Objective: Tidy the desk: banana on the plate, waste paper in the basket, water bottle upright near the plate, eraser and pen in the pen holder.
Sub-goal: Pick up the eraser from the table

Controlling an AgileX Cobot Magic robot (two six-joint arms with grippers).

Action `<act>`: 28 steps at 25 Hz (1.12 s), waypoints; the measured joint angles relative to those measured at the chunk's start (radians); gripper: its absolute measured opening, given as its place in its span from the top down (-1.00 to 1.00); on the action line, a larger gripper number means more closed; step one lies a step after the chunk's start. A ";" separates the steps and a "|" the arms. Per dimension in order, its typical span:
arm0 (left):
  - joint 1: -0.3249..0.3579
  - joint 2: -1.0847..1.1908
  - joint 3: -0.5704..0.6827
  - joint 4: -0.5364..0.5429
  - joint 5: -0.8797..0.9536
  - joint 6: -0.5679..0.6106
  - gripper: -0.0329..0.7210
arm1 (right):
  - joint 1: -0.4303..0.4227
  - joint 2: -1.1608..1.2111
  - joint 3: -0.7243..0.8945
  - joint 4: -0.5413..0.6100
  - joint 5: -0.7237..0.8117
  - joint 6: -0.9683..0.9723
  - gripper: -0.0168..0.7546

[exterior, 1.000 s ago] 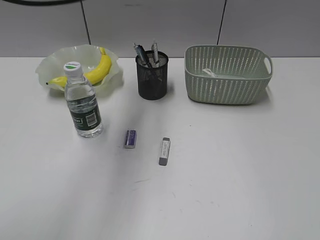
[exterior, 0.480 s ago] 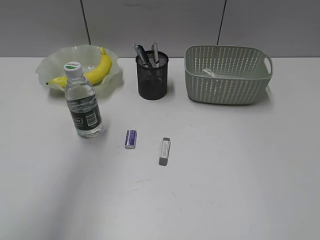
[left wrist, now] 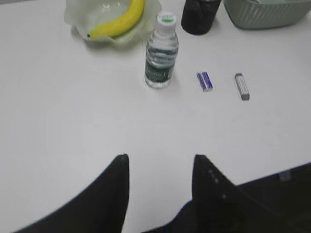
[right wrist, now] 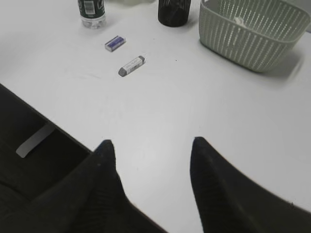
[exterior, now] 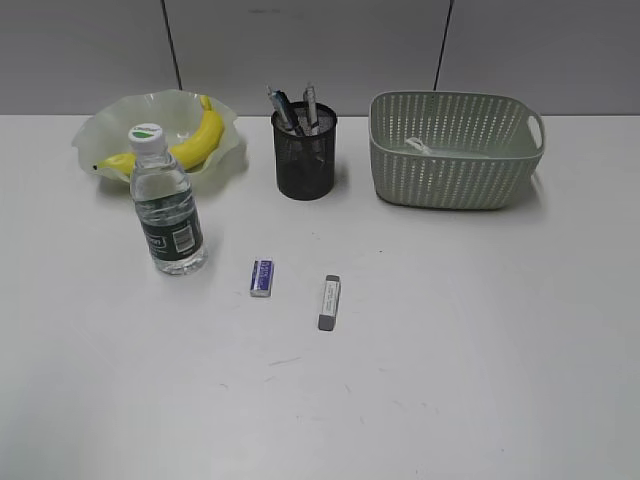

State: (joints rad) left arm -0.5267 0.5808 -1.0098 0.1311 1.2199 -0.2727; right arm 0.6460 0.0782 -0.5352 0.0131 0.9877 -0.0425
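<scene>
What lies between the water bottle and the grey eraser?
In the exterior view, a small purple-labelled eraser lies between the bottle and the grey eraser.

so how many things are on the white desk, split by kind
containers: 3 - ruffled pale green glass plate, black wire-mesh pen holder, sage-green perforated plastic basket
erasers: 2 - small blue-sleeved eraser, long grey eraser
clear plastic water bottle: 1
yellow banana: 1
crumpled white waste paper: 1
pens: 2 or more, hard to tell
total: at least 10

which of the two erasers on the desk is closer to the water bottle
The purple-and-white eraser: it lies just right of the water bottle, while the longer grey-and-white eraser sits farther right and nearer the front edge.
</scene>
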 joint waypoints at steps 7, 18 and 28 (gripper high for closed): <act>0.000 -0.330 0.307 -0.113 0.007 0.000 0.09 | 0.000 0.393 -0.097 0.004 -0.172 -0.004 -0.09; 0.000 -0.487 0.432 -0.142 -0.061 0.136 0.09 | 0.000 1.262 -0.546 0.144 -0.211 -0.089 -0.09; 0.000 -0.487 0.471 -0.150 -0.153 0.204 0.09 | 0.058 1.843 -1.080 0.212 -0.049 0.042 -0.09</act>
State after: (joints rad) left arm -0.5267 0.0942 -0.5388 -0.0193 1.0673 -0.0690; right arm 0.7041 1.9209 -1.6150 0.2252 0.9386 0.0000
